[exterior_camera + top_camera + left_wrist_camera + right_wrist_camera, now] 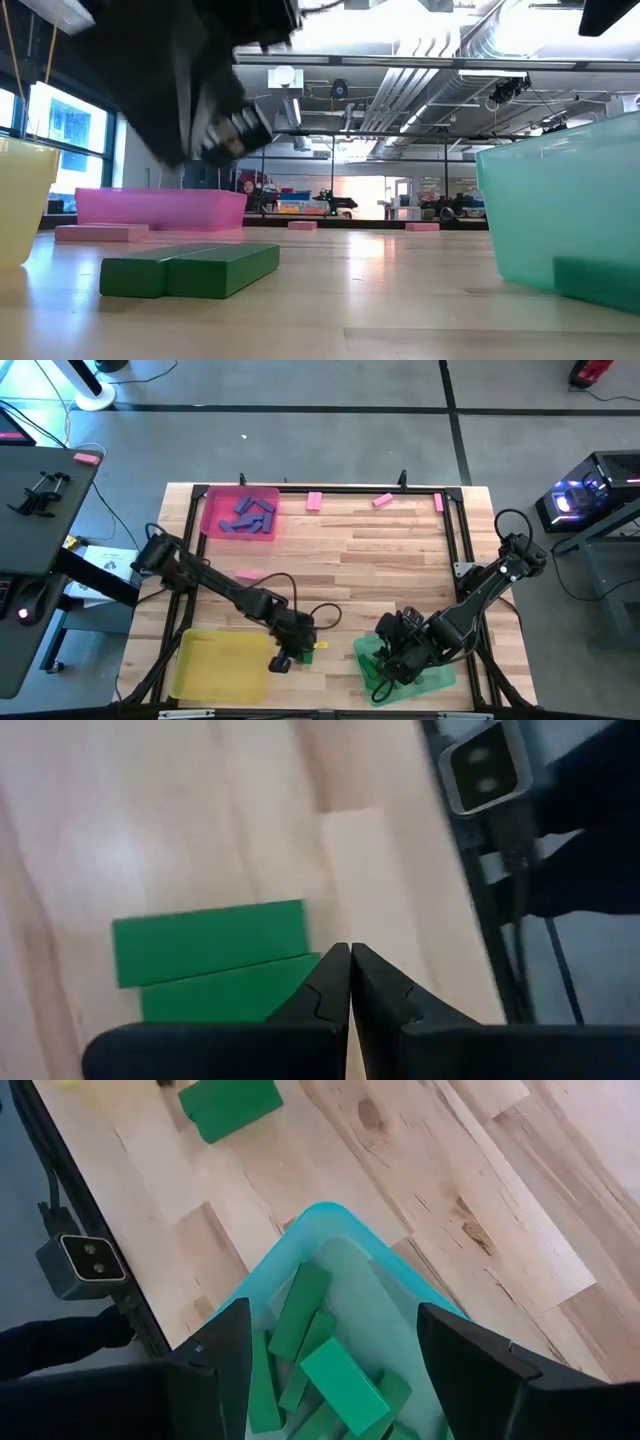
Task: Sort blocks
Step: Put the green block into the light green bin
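Note:
Two green blocks (210, 965) lie flat side by side on the table (190, 270), between the yellow tray (215, 665) and the green tray (440, 678). My left gripper (350, 952) is shut and holds nothing. It hangs well above the table beside these two blocks (283, 658). My right gripper (333, 1315) stands open over the green tray, which holds several green blocks (340, 1380). Purple blocks (250, 515) lie in the pink tray (215, 520) at the far left. Pink blocks (314, 500) lie loose along the far edge.
A black frame (320, 490) runs around the table's edge. One more pink block (248, 575) lies left of centre, under the left arm. The low view's camera (85, 1265) sits at the near edge. The middle of the table is bare wood (400, 560).

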Robot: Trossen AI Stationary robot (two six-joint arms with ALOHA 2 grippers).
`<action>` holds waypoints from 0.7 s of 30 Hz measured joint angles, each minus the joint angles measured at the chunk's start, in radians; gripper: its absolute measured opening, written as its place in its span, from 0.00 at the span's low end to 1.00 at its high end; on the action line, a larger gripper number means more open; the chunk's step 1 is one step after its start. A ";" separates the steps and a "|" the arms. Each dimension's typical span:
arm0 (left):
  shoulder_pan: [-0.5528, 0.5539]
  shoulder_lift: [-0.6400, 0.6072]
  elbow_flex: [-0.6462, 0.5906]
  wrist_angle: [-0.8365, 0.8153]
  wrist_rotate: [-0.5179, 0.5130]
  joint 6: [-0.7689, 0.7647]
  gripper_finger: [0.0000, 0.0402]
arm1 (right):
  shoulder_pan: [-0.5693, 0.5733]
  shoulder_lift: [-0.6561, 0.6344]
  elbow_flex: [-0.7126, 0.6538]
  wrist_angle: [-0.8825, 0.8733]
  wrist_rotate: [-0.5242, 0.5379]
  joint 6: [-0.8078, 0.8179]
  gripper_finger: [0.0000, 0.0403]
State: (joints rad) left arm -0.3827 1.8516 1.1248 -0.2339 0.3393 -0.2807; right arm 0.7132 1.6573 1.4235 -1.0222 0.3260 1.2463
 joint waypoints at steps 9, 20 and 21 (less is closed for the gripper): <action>0.004 0.088 0.000 0.009 0.026 -0.041 0.00 | 0.000 0.000 0.000 0.000 0.000 0.002 0.55; 0.138 0.074 0.003 -0.089 -0.029 -0.002 0.00 | 0.000 0.000 0.000 0.001 0.001 0.021 0.55; 0.156 0.074 0.003 -0.093 -0.031 0.008 0.00 | 0.000 0.000 0.000 0.001 0.000 0.030 0.55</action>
State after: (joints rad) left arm -0.2267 1.9259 1.1275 -0.3271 0.3078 -0.2731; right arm 0.7132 1.6577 1.4231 -1.0210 0.3264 1.2762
